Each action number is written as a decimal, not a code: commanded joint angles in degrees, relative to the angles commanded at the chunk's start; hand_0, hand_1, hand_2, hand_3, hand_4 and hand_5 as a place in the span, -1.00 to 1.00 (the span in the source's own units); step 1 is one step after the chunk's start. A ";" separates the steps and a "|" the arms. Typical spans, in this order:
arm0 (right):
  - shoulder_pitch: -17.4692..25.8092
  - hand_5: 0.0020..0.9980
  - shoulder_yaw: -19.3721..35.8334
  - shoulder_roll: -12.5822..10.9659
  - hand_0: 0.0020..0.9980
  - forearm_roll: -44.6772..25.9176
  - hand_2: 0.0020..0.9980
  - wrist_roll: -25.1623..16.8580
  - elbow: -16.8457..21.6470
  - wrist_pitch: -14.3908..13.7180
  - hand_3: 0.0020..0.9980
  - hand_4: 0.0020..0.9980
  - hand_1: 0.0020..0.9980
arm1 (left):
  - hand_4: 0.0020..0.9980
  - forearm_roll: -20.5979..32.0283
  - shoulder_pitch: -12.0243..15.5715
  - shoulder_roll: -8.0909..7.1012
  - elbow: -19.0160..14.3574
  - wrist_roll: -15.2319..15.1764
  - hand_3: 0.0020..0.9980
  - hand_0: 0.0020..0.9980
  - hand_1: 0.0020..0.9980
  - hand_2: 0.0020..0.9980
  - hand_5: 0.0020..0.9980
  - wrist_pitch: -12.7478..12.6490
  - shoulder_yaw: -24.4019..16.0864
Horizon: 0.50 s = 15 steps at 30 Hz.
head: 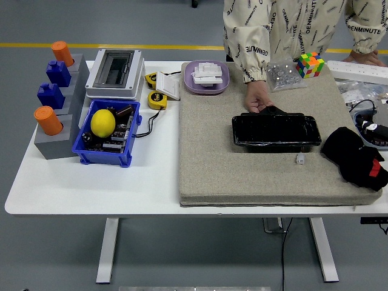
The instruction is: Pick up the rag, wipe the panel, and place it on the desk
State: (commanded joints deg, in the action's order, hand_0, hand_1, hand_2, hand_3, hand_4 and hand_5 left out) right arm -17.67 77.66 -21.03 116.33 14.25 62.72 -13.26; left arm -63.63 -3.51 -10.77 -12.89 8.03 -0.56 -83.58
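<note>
A glossy black panel (pixel 276 131) lies flat in the middle of the grey felt mat (pixel 212 163). At the panel's far edge a person's hand (pixel 257 102) holds it by a dark piece. A black bulky shape with a red patch, which is the rag, rests on the mat's right edge, to the right of the panel and apart from it. My left arm is out of sight.
A small white clip (pixel 300 159) lies just in front of the panel. On the mat's far side are a purple dish (pixel 207 77), a bag of parts (pixel 282 74) and a colour cube (pixel 310 64). A blue bin (pixel 108 133) with a lemon, a grey box (pixel 114 73) and a block rack (pixel 54 109) stand at left.
</note>
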 joint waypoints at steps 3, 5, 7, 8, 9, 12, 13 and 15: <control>0.53 0.50 -0.40 0.26 0.76 -2.33 0.74 -0.09 0.11 0.24 0.70 1.00 0.64 | 0.25 0.06 0.22 0.03 0.12 0.03 0.12 0.22 0.28 0.31 -0.13 -0.03 -0.04; 0.83 0.51 -0.36 0.60 0.76 -2.38 0.74 -0.14 -0.07 0.37 0.70 1.00 0.64 | 0.25 0.08 0.25 0.07 0.12 0.03 0.12 0.22 0.28 0.31 -0.13 -0.03 -0.05; 1.17 0.51 -0.22 1.20 0.76 -2.49 0.74 -0.27 -0.46 0.30 0.70 1.00 0.64 | 0.25 0.11 0.11 0.07 0.04 0.01 0.12 0.22 0.28 0.31 -0.13 0.00 0.06; 1.28 0.51 -0.26 1.39 0.76 -2.35 0.74 -0.29 -0.59 0.36 0.70 1.00 0.64 | 0.25 0.13 0.04 0.06 0.00 0.01 0.12 0.22 0.28 0.31 -0.13 0.01 0.08; 1.36 0.51 -0.29 1.55 0.76 -2.18 0.74 -0.30 -0.68 0.41 0.70 1.00 0.64 | 0.25 0.14 -0.01 0.06 -0.04 0.01 0.12 0.22 0.28 0.31 -0.13 0.02 0.10; 1.80 0.50 -0.18 2.32 0.77 -1.87 0.74 -0.50 -0.92 0.36 0.70 1.00 0.64 | 0.25 0.12 -0.16 0.05 -0.10 -0.01 0.12 0.22 0.28 0.31 -0.13 0.03 0.10; 1.90 0.50 -0.15 2.49 0.77 -1.84 0.74 -0.54 -0.96 0.33 0.70 1.00 0.64 | 0.25 0.12 -0.16 0.04 -0.10 -0.02 0.12 0.22 0.28 0.31 -0.13 0.03 0.10; 2.20 0.50 -0.20 3.00 0.77 -1.63 0.74 -0.59 -1.08 0.29 0.70 1.00 0.64 | 0.25 0.11 -0.09 0.01 -0.05 -0.02 0.12 0.22 0.28 0.31 -0.13 0.01 0.07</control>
State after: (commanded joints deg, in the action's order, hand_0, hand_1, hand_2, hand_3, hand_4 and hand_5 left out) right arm -15.47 77.45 -18.02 114.70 13.66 61.64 -12.97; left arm -63.52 -3.60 -10.76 -12.94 8.02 -0.55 -83.51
